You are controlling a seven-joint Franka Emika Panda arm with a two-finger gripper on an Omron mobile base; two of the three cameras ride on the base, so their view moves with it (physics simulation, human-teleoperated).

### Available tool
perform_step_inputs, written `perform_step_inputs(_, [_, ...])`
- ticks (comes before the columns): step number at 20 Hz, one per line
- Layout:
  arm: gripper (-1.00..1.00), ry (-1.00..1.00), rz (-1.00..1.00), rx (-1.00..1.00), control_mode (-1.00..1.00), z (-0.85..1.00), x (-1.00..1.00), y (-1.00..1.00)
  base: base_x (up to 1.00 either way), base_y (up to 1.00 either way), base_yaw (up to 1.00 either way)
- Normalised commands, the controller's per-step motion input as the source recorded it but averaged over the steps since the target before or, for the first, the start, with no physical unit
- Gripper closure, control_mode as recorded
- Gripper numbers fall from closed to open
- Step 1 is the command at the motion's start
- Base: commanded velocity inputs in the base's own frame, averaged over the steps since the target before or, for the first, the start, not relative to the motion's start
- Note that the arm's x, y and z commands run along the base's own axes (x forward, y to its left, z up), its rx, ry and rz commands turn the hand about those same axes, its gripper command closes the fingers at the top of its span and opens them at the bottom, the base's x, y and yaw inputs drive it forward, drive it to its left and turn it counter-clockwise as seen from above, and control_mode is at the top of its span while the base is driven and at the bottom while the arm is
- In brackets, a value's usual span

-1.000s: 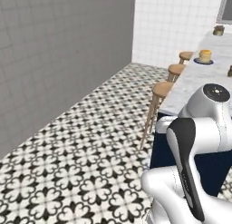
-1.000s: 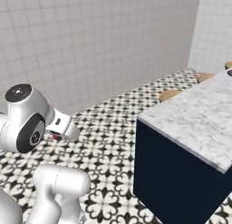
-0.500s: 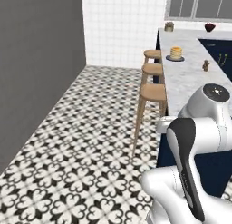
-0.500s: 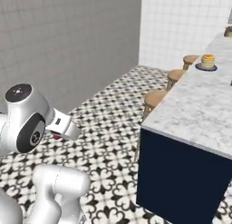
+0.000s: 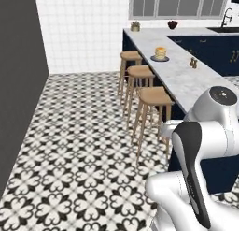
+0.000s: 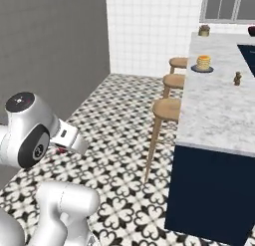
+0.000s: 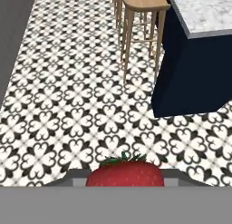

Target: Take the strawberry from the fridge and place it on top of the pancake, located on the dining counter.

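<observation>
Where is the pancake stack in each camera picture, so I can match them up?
Left base view: pancake upper right of centre, on the dining counter.
Right base view: pancake upper right, on the counter's far stretch.
Hand view: not in it.
Shared landmark: the nearest wooden stool.

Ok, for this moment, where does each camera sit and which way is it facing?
Left base view: behind the arm on its left, facing along the counter past the stools to the pancake; arm at lower right.
Right base view: behind on the right, same counter and pancake; arm at lower left.
Hand view: on the hand, looking down at the floor and counter corner; strawberry held at the gripper.
Both base views share the stools, counter and pancake.
</observation>
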Motion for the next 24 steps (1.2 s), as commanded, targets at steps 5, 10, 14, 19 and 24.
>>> perform_step_inputs(5, [1.0,0.0,0.0,0.0,1.0,0.0,0.0,0.0,0.74,1.0,-0.47])
perform_step_inputs(10, [1.0,0.0,0.0,0.0,1.0,0.0,0.0,0.0,0.6,0.98,-0.5])
perform_step_inputs(14, [1.0,0.0,0.0,0.0,1.0,0.0,0.0,0.0,0.61,0.76,-0.66])
perform_step_inputs(19, [1.0,0.0,0.0,0.0,1.0,0.0,0.0,0.0,0.64,0.84,-0.63])
perform_step_inputs(24, [1.0,0.0,0.0,0.0,1.0,0.0,0.0,0.0,0.45,0.98,-0.56])
